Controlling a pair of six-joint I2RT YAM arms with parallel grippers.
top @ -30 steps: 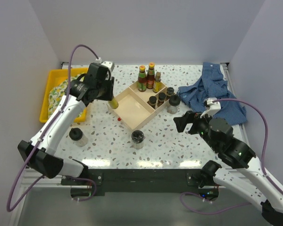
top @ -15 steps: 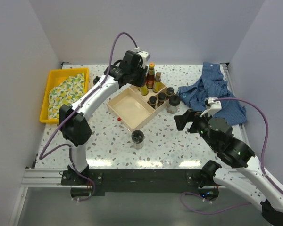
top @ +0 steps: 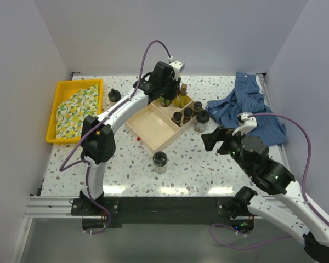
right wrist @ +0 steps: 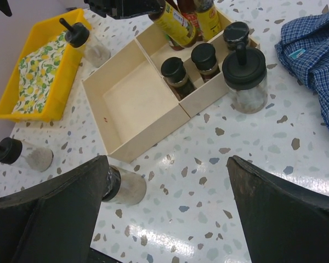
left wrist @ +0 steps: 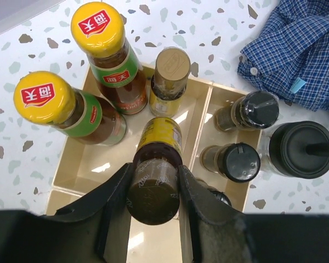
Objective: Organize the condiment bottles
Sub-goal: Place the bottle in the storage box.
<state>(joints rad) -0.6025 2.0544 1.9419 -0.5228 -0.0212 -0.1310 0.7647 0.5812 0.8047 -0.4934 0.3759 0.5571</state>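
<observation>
Over the last second the left hand (left wrist: 153, 183) has swung from the counter's left side, near the yellow tray (top: 59, 90), across to the wooden box (top: 153, 127), and it has carried a small yellow bottle (left wrist: 156, 164) with a dark cap all the way. Now that bottle hangs clamped between both fingers, tilted a little, above the narrow back compartment. Just beyond the hand in that compartment stand 2 tall sauce bottles (left wrist: 107, 52) with yellow caps and a short yellow bottle with a brown cap (left wrist: 170, 76). To the hand's right, the next compartment holds several small black-capped bottles (left wrist: 238, 161), and a squat jar with a black knobbed lid (left wrist: 301, 150) stands on the counter against the box's outer wall. The move means this bottle is close to being sorted: I judge it only needs lowering into the gap in front of the brown-capped one, then releasing. The right hand (right wrist: 164, 181) has barely moved; its fingers are spread wide with nothing between them, hovering over the counter near the box. Just below its left finger stands a loose jar (right wrist: 123, 186), with 2 more knob-lidded jars (right wrist: 27, 154) further left, so several pieces are still unsorted.
</observation>
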